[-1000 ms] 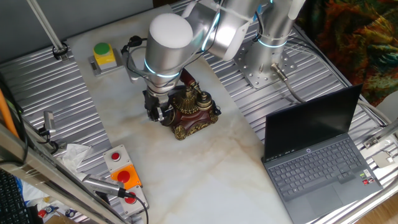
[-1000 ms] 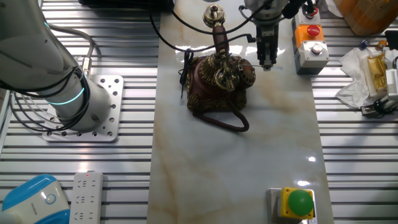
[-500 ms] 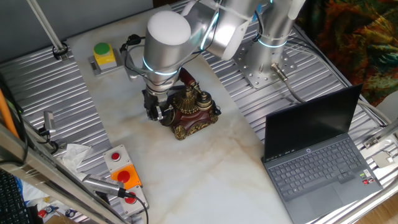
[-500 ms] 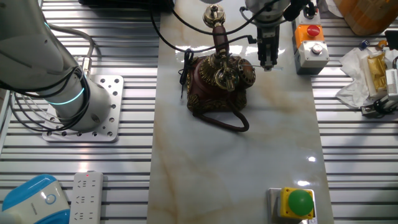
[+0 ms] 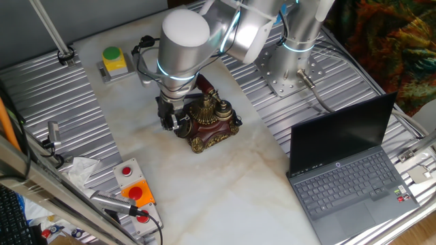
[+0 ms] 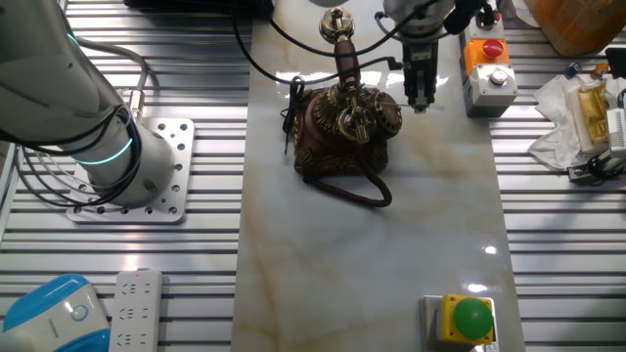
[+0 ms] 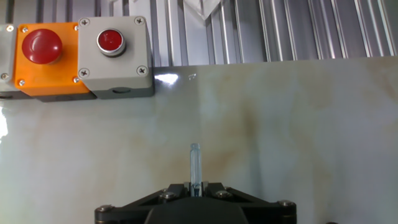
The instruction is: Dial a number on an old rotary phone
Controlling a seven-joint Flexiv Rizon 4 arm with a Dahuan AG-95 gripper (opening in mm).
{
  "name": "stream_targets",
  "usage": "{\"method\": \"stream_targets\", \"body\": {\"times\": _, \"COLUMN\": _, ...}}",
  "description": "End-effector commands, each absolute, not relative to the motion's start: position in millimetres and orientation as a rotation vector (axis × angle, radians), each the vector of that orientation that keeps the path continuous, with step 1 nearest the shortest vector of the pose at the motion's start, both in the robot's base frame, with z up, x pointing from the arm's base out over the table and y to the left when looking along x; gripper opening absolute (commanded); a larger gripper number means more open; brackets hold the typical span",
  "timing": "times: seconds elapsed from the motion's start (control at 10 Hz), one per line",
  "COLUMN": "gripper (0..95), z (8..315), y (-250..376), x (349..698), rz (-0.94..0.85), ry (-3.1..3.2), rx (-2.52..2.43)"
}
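The old rotary phone (image 5: 208, 119) is dark red with brass trim and stands on the marble tabletop, its handset (image 6: 340, 49) resting on the cradle. Its dark brown cord (image 6: 367, 193) loops in front of it. My gripper (image 6: 421, 93) hangs just to the right of the phone in the other fixed view, close to it but apart, pointing down at the table. In one fixed view the gripper (image 5: 170, 122) sits at the phone's left side. The hand view shows the gripper (image 7: 195, 185) shut on a thin clear rod (image 7: 195, 163) that sticks out over bare marble. The phone is out of the hand view.
An orange and grey box with red buttons (image 7: 81, 56) lies just past the gripper at the marble's edge. A yellow box with a green button (image 6: 473, 319) sits near the far end. A laptop (image 5: 347, 170) is open on the ribbed side table. The arm's base (image 6: 127, 166) stands beside the marble.
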State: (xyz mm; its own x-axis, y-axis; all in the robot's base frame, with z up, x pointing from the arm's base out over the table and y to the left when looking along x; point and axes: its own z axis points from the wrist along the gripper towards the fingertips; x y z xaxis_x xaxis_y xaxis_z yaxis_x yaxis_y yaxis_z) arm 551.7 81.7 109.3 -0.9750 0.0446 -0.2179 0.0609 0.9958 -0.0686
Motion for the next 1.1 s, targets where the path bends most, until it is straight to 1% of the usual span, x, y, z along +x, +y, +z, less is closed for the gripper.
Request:
{"method": "stream_targets", "body": {"times": 0.1, "gripper": 0.0, "z": 109.9, "y": 81.5, "x": 553.6, "rz": -0.107, "ry": 2.925, "rx": 0.079}}
{"method": "stream_targets", "body": {"times": 0.5, "gripper": 0.0, "z": 112.0, "y": 80.8, "x": 559.9, "rz": -0.109, "ry": 2.910, "rx": 0.078}}
{"method": "stream_targets", "body": {"times": 1.1, "gripper": 0.0, "z": 120.7, "y": 79.5, "x": 558.8, "rz": -0.063, "ry": 2.850, "rx": 0.085}}
